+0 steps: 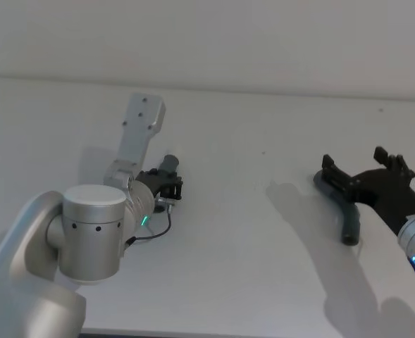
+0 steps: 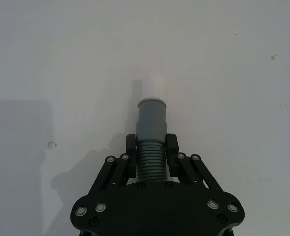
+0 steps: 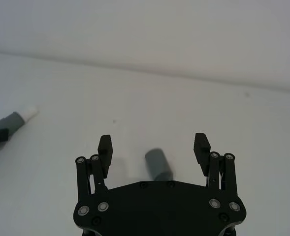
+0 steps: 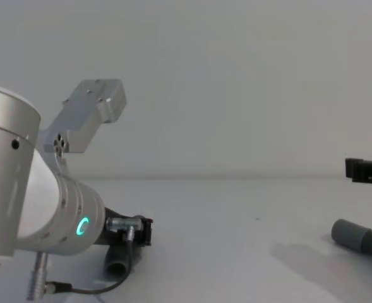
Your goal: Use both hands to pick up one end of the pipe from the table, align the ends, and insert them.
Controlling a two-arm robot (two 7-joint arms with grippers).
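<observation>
At 9 o'clock on the matte white table (image 1: 249,274), the left gripper (image 2: 151,142) is clamped on the ribbed hose (image 2: 151,164). Its black plastic fingers (image 2: 131,147) press the ribs just behind the spigot cuff (image 2: 151,118).
- Hose: dark grey, corrugated, round in section.
- Spigot cuff: smooth grey cylinder, wider than the hose, ending in a narrower white spigot tip (image 2: 152,87).
- In the head view the held end points toward about 12 o'clock.

At 3 o'clock the right gripper (image 3: 153,146) hangs with its fingers spread wide, holding nothing. A plain grey cuff (image 3: 158,164), smooth and cylindrical, lies on the table under the gap between them and touches neither.

Count: two grippers, two fingers on each, two cuffs, one white tip.

View notes:
- Left wrist view resolves the individual ribs and the white tip. In the head view that end reads as a short dark stub beyond the silver arm.
- Head view shows both grippers at once, well apart, with bare table between them.
- Chest view takes the plain cuff from the side, resting on the surface at 4 o'clock, with a black part of the right gripper above it and clear of it.
- Right wrist view catches the held spigot end far off at its edge.
- The two ends belong to two separate hoses.

A green light ring (image 4: 83,226) glows on the left arm, and a black cable (image 1: 158,232) loops below it.
</observation>
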